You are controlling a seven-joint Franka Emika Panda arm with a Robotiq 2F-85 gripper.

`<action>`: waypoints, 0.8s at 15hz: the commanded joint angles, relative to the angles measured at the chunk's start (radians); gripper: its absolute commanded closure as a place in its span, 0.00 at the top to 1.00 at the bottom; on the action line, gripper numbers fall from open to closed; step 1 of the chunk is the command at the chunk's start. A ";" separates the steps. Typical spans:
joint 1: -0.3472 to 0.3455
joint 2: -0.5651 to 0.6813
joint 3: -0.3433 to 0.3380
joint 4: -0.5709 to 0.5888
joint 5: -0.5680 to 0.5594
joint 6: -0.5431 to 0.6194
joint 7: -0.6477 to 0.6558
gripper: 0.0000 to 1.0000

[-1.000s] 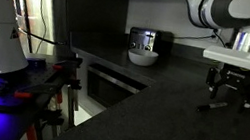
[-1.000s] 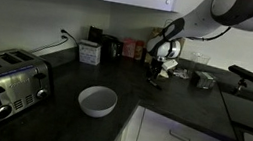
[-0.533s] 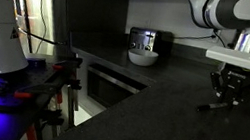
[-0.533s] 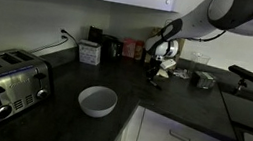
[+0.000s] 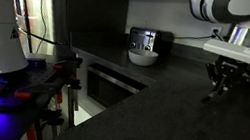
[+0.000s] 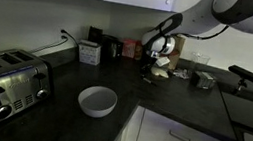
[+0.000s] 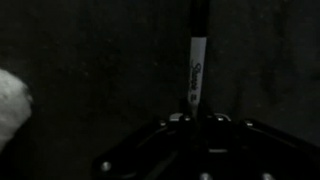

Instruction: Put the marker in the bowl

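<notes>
The marker (image 7: 197,68), a thin pale-grey pen with dark lettering, sticks out from between the jaws in the wrist view. My gripper (image 7: 196,120) is shut on its near end. In an exterior view the gripper (image 5: 224,84) holds the marker (image 5: 213,94) tilted, its free end pointing down just above the dark counter. The small white bowl (image 5: 143,56) stands far across the counter in front of the toaster. In an exterior view the bowl (image 6: 98,101) sits well apart from the gripper (image 6: 150,63); the marker is small but can be made out there.
A silver-and-dark toaster (image 6: 4,78) stands by the bowl, also seen as the toaster (image 5: 148,38). Boxes and jars (image 6: 91,51) line the back wall. A pale crumpled thing (image 7: 10,100) lies on the counter beside the gripper. The counter's edge (image 5: 115,70) drops into a recess.
The jaws have closed on the marker that lay on the counter. The arm has risen a little, lifting the marker's held end off the surface.
</notes>
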 commanded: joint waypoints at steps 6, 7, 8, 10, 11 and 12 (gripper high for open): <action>-0.074 -0.268 0.281 -0.355 0.301 -0.008 -0.350 0.03; -0.055 -0.290 0.281 -0.392 0.320 -0.001 -0.369 0.03; -0.038 -0.305 0.285 -0.423 0.338 -0.008 -0.387 0.03; 0.011 -0.317 0.275 -0.467 0.349 0.003 -0.391 0.03; 0.034 -0.320 0.269 -0.482 0.349 0.007 -0.383 0.03; 0.052 -0.325 0.273 -0.497 0.349 0.007 -0.380 0.03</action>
